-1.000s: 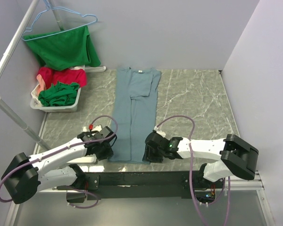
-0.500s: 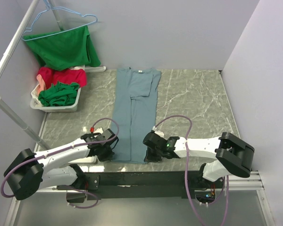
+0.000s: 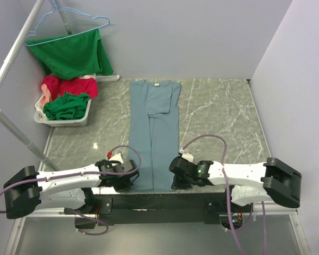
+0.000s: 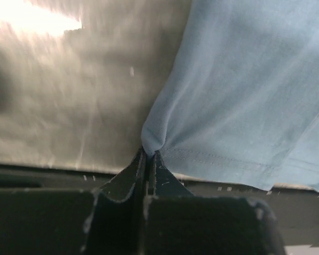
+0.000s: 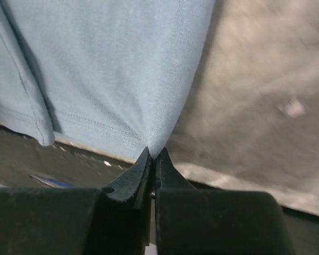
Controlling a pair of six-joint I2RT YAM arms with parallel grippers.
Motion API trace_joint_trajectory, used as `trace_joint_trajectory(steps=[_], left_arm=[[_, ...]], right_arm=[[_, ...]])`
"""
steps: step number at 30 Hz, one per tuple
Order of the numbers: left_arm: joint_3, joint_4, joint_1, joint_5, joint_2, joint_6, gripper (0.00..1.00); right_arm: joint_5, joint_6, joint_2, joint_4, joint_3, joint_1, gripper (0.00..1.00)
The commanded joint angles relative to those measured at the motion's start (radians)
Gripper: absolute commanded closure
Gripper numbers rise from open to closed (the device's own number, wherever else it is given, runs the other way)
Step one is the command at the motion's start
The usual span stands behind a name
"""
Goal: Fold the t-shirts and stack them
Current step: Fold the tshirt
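- From above, each wrist covers its own fingertips, so the grip is hard to read there. The near hem of the grey-blue shirt (image 3: 154, 133) slips out of sight under the two wrists at the front edge of the worktop (image 3: 218, 117).
- The left wrist camera settles it. The left pincer (image 4: 148, 154) is pressed together on the hem's left corner, and the cloth is puckered into a small peak at the tips.
- The right wrist camera shows the match on the other side. The right pincer (image 5: 153, 153) is nipped together on the right hem corner, and a fold of the shirt droops further left.
- Both wrist views are blurred over the stone-patterned surface and cut the shirt off after its lowest stretch. Neither shows collar or sleeves.
- Only the overhead view takes in the whole shirt. It is a long narrow strip with its sides folded in and its collar at the far end, lying flat down the middle of the worktop from near the back wall to the front edge.
- Only the overhead view shows the far left corner. A white basket (image 3: 61, 121) there holds a crumpled red shirt (image 3: 69, 86) and a crumpled green shirt (image 3: 66, 106). How many garments are bundled in it I cannot tell.
- Above the basket a hanging shirt (image 3: 72, 53), also green, is spread against the wall, well apart from both arms.
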State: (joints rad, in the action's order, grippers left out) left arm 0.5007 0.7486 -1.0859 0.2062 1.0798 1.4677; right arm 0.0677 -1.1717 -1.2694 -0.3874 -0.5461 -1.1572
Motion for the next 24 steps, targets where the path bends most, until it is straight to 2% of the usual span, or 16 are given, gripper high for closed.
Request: trace_joint_trajectory(steps=[1,6,12,17,20,24], left_arm=[[0.025,0.144,-0.127,0.015,0.054,0.158,0.99],[0.073,0.144,-0.267,0.010,0.160,0.262,0.99],[0.130,0.175,-0.347,0.042,0.190,0.357,0.99],[0.180,0.273,-0.350,0.153,0.114,0.414,0.99],[0.246,0.368,-0.348,0.235,0.124,0.434,0.99],[0.324,0.414,-0.330,0.314,0.154,0.425,0.99]], right_arm=[[0.030,-0.025,0.087,-0.140,0.069,-0.019,1.00],[0.023,-0.049,0.189,-0.159,0.121,-0.033,1.00],[0.044,-0.075,0.265,-0.197,0.118,-0.068,1.00],[0.096,-0.086,0.330,-0.245,0.078,-0.078,1.00],[0.133,-0.086,0.352,-0.258,0.060,-0.078,1.00],[0.173,-0.075,0.344,-0.268,0.017,-0.078,1.00]])
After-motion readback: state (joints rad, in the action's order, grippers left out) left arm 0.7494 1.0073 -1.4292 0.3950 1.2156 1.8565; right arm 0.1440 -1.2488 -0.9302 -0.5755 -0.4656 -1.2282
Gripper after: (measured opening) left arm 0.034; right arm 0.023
